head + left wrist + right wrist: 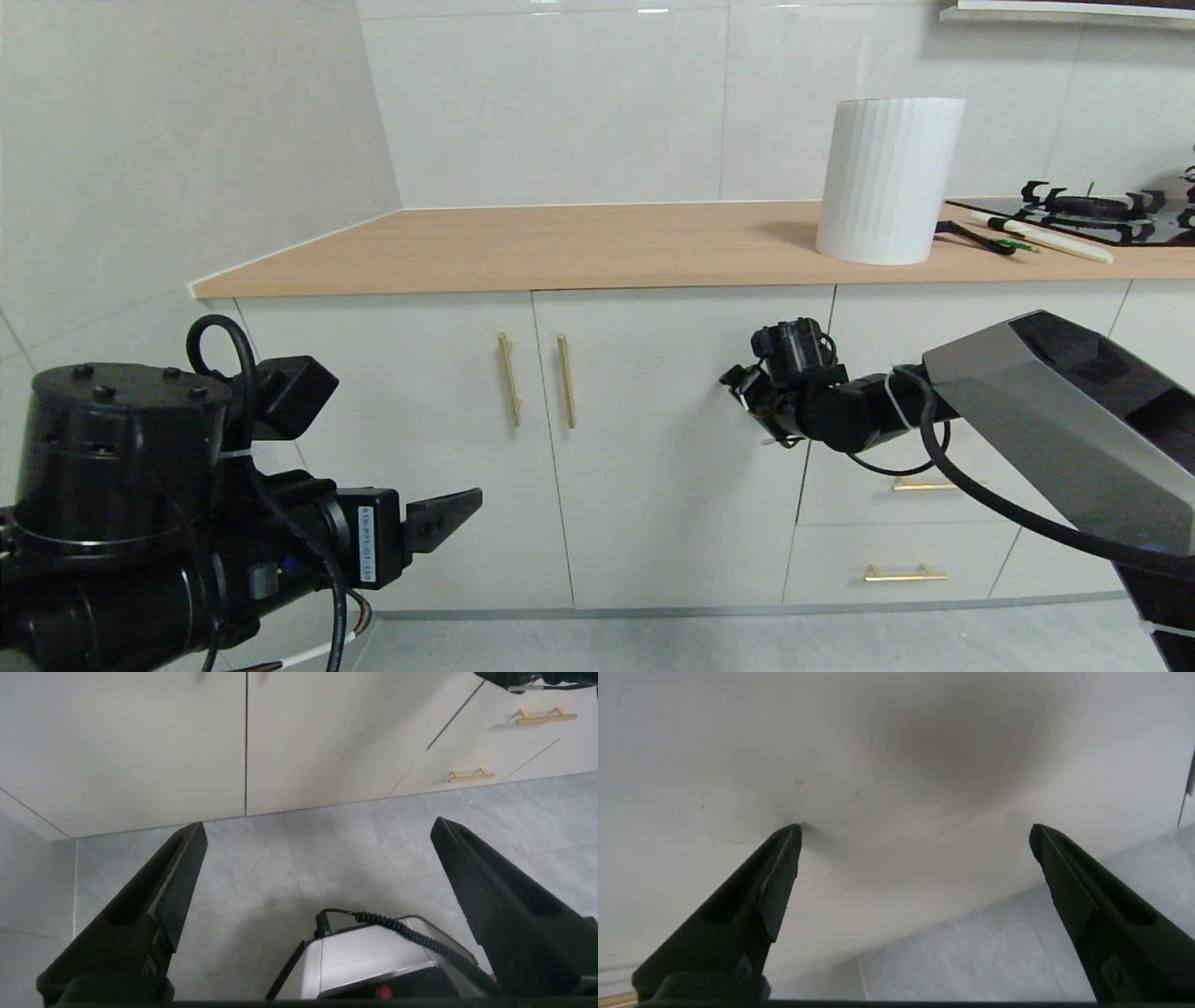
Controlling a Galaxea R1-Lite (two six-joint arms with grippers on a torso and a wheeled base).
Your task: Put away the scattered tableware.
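On the wooden counter [579, 247], several long utensils lie beside the stove: a cream-coloured one [1050, 240] and a black-handled one [971, 235] with a green part. A tall white ribbed holder [889, 182] stands just left of them. My right gripper [739, 385] hangs below the counter edge, close in front of a white cabinet door [906, 756]; in the right wrist view my right gripper [913, 833] is open and holds nothing. My left gripper [456, 515] is low at the left, and in the left wrist view my left gripper [318, 833] is open and holds nothing over the grey floor [280, 877].
A black gas stove [1092, 207] takes up the counter's far right. White cabinet doors with gold handles [537, 378] and drawers [901, 560] run under the counter. Tiled walls close the left side and the back.
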